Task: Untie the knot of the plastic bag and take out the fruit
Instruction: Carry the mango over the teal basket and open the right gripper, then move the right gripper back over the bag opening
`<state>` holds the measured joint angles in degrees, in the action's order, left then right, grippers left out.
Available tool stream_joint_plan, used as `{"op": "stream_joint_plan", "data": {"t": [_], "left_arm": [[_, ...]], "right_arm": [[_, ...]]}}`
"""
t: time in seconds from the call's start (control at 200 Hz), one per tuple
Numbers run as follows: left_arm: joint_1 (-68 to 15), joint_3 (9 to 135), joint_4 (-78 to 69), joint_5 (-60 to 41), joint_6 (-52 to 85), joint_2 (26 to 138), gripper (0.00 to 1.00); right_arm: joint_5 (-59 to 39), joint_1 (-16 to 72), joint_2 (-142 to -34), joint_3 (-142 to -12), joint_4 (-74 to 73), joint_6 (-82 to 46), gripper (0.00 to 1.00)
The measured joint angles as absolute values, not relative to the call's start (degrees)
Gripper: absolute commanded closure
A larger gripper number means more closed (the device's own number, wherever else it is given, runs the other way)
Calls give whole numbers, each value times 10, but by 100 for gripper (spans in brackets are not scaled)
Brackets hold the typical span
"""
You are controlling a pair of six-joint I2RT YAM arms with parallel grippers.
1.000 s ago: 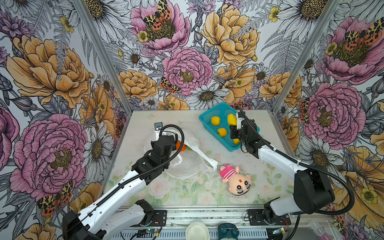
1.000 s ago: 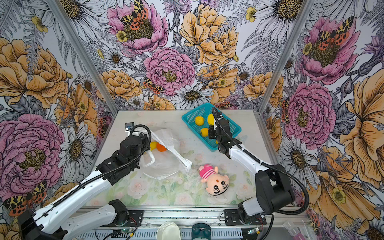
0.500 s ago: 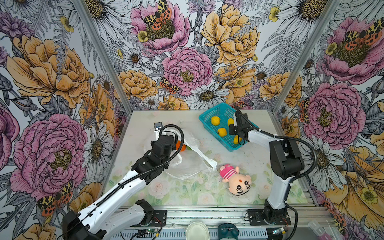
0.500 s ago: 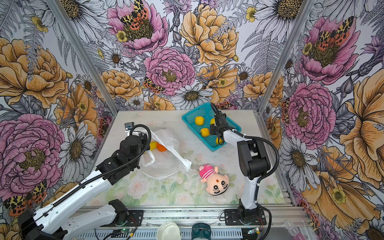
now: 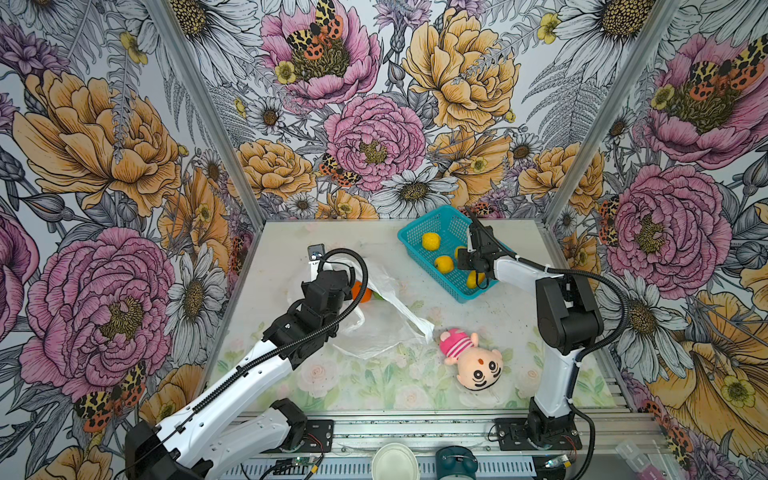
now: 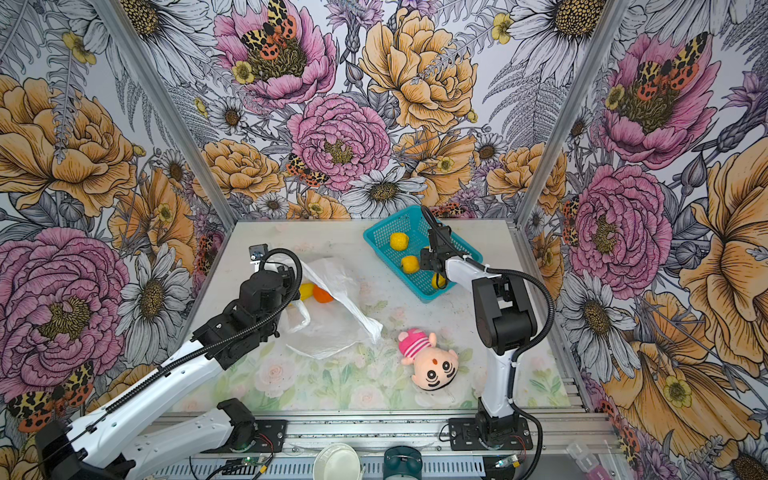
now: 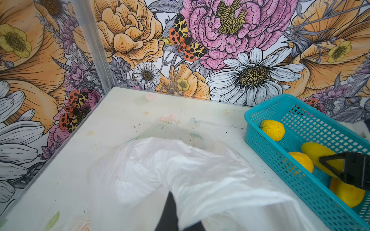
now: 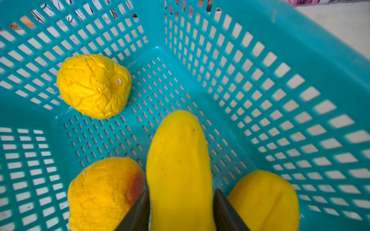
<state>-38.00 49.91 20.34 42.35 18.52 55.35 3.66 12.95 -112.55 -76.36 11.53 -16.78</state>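
The white plastic bag (image 5: pixel 386 332) lies crumpled on the table left of centre, and no knot shows on it. My left gripper (image 5: pixel 351 277) is shut on a raised fold of the bag (image 7: pixel 200 176), whose film drapes over its fingers (image 7: pixel 170 212). An orange fruit (image 5: pixel 364 293) and a yellow fruit (image 6: pixel 306 289) sit inside the bag's mouth. My right gripper (image 8: pixel 181 200) is down in the teal basket (image 5: pixel 415 232), open, its jaws standing close on either side of an elongated yellow fruit (image 8: pixel 178 160) that lies on the basket floor.
Three more yellow fruits lie in the basket: a crumpled one (image 8: pixel 94 86), a reddish-tinged one (image 8: pixel 104 192) and a smooth one (image 8: pixel 264 200). A pink-clothed plush doll (image 5: pixel 473 359) lies at front right. Flowered walls close three sides. A white cup (image 5: pixel 394 461) stands below the front rail.
My right arm has folded upright and brought the elongated yellow fruit down into the basket, and its jaws have spread. The left arm and the bag have not moved.
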Motion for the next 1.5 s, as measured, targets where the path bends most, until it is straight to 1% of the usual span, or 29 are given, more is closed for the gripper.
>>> {"op": "stream_joint_plan", "data": {"t": [0.065, 0.19, 0.355, 0.485, 0.595, 0.695, 0.776, 0.836, 0.921, 1.076, 1.271, 1.401, 1.496], "left_arm": [[-380, 499, 203, 423, 187, 554, 100], [-380, 499, 203, 423, 187, 554, 100], [-380, 499, 203, 423, 190, 554, 100], [-380, 499, 204, 423, 192, 554, 100], [-380, 499, 203, 423, 192, 554, 100], [-380, 499, 203, 423, 192, 554, 100], [-380, 499, 203, 423, 192, 554, 100], [-380, 499, 203, 423, 192, 554, 100], [-380, 499, 203, 423, 192, 554, 100], [-380, 499, 203, 423, 192, 554, 100], [-380, 499, 203, 422, 192, 554, 100], [-380, 499, 203, 419, 192, 554, 100], [-380, 499, 203, 419, 192, 554, 100]], "right_arm": [[43, 131, -1126, -764, 116, -166, 31], [60, 140, -1126, -764, 115, -162, 26], [73, 151, -1110, -732, 90, -158, 26], [84, 160, -1050, -670, 77, -159, 28], [102, 176, -949, -611, 67, -160, 28], [112, 209, -828, -560, 40, -159, 32], [109, 245, -731, -526, 12, -148, 37], [107, 274, -679, -510, -3, -137, 41], [103, 321, -634, -494, -21, -116, 45], [84, 400, -590, -450, -37, -69, 49], [43, 496, -554, -388, -63, -4, 50], [29, 554, -565, -385, -79, 40, 53], [31, 576, -599, -391, -85, 65, 58]]}}
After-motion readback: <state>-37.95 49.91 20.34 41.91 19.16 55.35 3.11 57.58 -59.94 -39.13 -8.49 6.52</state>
